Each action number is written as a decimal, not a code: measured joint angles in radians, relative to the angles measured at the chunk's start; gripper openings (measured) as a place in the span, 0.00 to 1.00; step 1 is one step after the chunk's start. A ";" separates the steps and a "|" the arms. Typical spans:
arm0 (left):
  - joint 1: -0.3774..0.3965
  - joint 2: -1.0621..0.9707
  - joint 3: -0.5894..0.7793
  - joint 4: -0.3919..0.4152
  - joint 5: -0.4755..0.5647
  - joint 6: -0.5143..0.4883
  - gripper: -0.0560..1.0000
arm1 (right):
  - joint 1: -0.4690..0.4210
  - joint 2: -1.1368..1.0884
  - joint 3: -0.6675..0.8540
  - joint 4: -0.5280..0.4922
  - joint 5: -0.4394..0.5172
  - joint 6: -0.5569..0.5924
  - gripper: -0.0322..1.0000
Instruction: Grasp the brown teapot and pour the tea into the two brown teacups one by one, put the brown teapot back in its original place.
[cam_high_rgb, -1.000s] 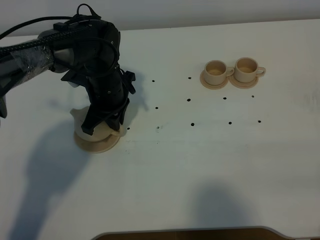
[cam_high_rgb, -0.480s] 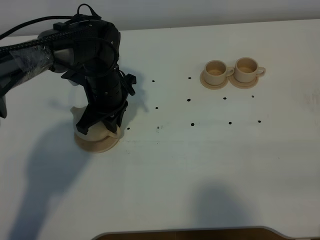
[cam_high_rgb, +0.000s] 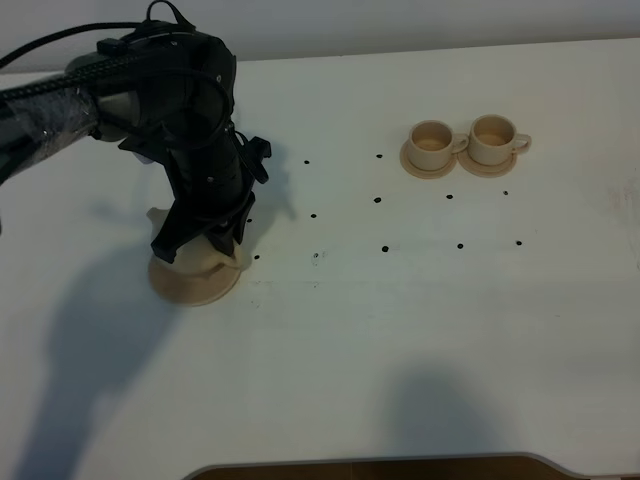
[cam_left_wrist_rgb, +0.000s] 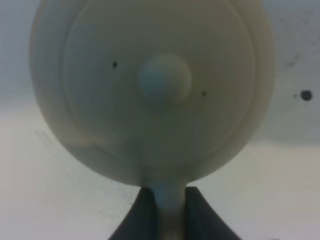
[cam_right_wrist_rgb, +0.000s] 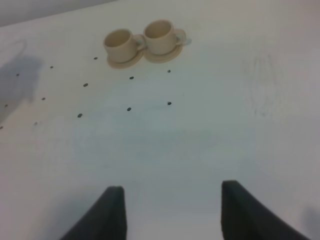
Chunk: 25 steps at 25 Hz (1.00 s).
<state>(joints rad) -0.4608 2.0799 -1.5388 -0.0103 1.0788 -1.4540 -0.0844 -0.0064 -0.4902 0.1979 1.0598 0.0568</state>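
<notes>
We have the left claw (cam_left_wrist_rgb: 169, 212) pinching the brown teapot (cam_left_wrist_rgb: 150, 85) by its loop handle (cam_left_wrist_rgb: 168, 192), pot at its saucer (cam_high_rgb: 190, 288), tabletop (cam_high_rgb: 400, 330) left. Our worry: the narrow grip lets it swing, spilling short of the two brown teacups (cam_high_rgb: 432, 143); right claw (cam_right_wrist_rgb: 172, 210) spread, empty.

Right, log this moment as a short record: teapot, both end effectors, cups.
teapot: brown teapot over the large saucer; contact between them cannot be told
left end effector: shut on the brown teapot's loop handle
right end effector: open, empty, above the bare table
cups: left teacup and right teacup side by side, well apart from the teapot, untouched
</notes>
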 joint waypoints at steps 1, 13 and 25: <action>0.000 -0.005 0.000 0.003 -0.005 0.000 0.18 | 0.000 0.000 0.000 0.000 0.000 0.000 0.46; -0.004 -0.020 0.000 0.026 -0.011 -0.024 0.18 | 0.000 0.000 0.000 0.000 0.000 0.000 0.46; -0.017 -0.038 0.000 0.066 -0.038 0.014 0.18 | 0.000 0.000 0.000 0.000 0.000 0.000 0.46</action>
<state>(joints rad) -0.4776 2.0419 -1.5388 0.0562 1.0406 -1.4398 -0.0844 -0.0064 -0.4902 0.1975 1.0598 0.0568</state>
